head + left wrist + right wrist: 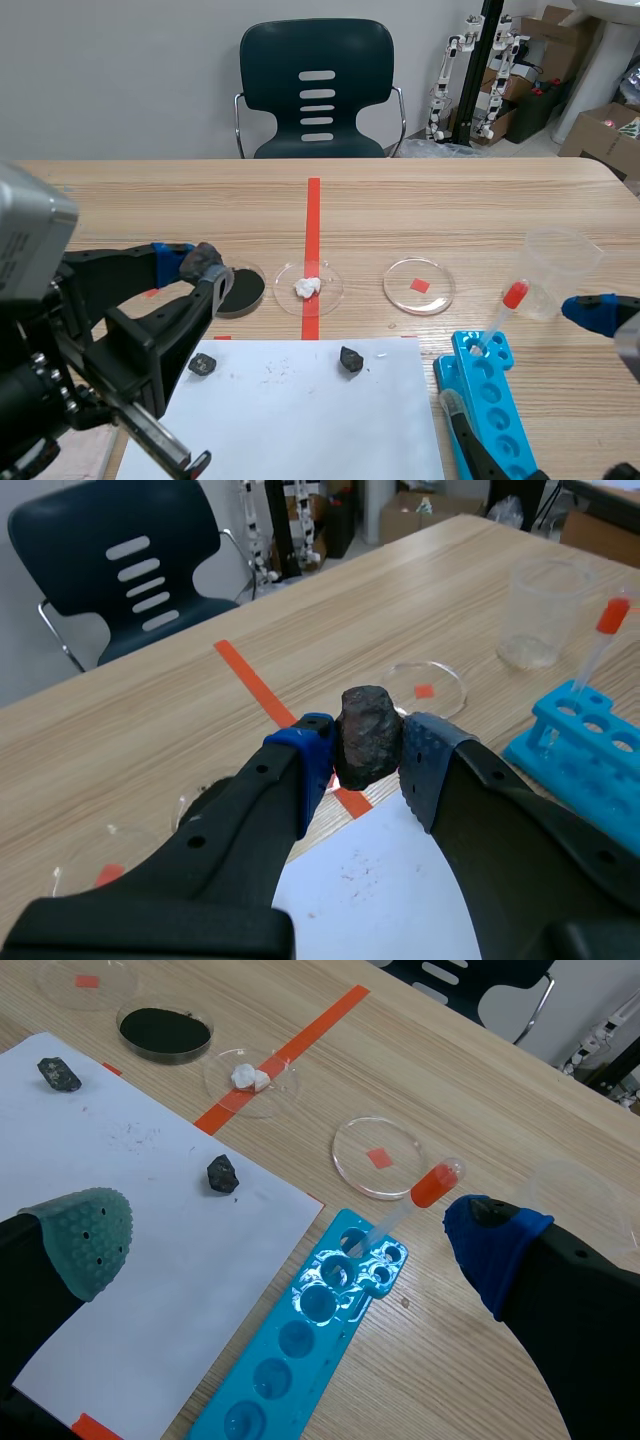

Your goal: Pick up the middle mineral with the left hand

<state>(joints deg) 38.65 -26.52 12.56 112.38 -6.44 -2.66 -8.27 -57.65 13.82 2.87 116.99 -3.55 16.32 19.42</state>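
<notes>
My left gripper (366,765) is clamping the mineral (367,730), seemingly clear of the paper (370,885); pick-up nearly done, I'm planning a steady hold.

so, three dark mineral chunks (222,1173), four petri dishes (377,1155), one clear plastic cup (560,270), one blue tube rack (495,400), one red-bulb pipette (500,315), one white paper sheet (300,420), one chair (317,90)
</notes>
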